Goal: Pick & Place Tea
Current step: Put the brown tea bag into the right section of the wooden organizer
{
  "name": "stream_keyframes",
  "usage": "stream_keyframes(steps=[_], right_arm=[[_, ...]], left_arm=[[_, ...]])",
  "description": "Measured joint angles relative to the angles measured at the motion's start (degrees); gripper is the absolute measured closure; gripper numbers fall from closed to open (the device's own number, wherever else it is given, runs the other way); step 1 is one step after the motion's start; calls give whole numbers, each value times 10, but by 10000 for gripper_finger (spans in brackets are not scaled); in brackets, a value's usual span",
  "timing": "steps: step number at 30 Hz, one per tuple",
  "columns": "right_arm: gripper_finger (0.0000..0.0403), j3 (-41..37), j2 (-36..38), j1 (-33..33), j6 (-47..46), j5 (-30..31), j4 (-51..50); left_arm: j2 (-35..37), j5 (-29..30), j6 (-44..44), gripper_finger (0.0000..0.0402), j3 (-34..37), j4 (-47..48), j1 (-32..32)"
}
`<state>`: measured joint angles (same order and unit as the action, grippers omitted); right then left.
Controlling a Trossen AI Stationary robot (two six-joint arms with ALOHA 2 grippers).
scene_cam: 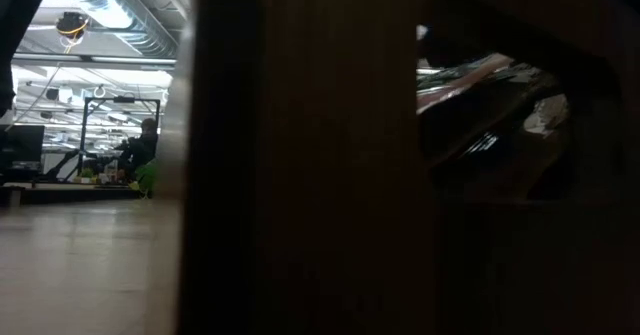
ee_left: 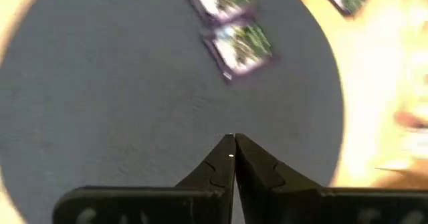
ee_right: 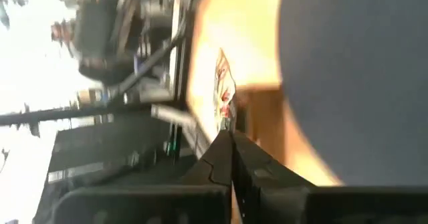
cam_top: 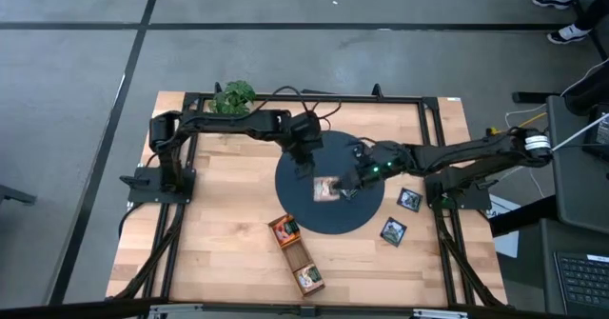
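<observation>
Round mat [cam_top: 328,222]: two dark-edged sachets [cam_top: 326,189].

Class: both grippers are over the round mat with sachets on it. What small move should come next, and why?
Probably carry the right gripper's sachet to the brown tray, and draw the left gripper back. Its fingers are shut with nothing between them, so it holds no tea. The right gripper is shut on a pale sachet.

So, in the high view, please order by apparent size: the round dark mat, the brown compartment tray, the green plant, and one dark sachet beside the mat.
1. round dark mat
2. brown compartment tray
3. green plant
4. dark sachet, clearly the smallest
</observation>
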<state>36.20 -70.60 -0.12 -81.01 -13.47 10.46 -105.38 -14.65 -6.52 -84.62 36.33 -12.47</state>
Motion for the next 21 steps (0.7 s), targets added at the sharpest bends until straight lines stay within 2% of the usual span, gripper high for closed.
stream_keyframes(steps=[3, 6, 12, 17, 21], right_arm=[[401, 67, -22, 29, 3, -25, -96], [401, 133, -52, 58, 15, -39, -167], [401, 235, -127, 110, 16, -87, -201], [401, 285, -186, 157, -6, -102, -199], [401, 319, -230, 190, -51, -96, -198]], left_arm=[[0, -29, 23, 396, 0, 44, 1], [0, -34, 51, 396, 0, 91, 1], [12, -41, 92, 396, 11, 142, 13], [100, -75, 63, 396, 128, 45, 37], [198, -75, 16, 396, 240, -50, 55]])
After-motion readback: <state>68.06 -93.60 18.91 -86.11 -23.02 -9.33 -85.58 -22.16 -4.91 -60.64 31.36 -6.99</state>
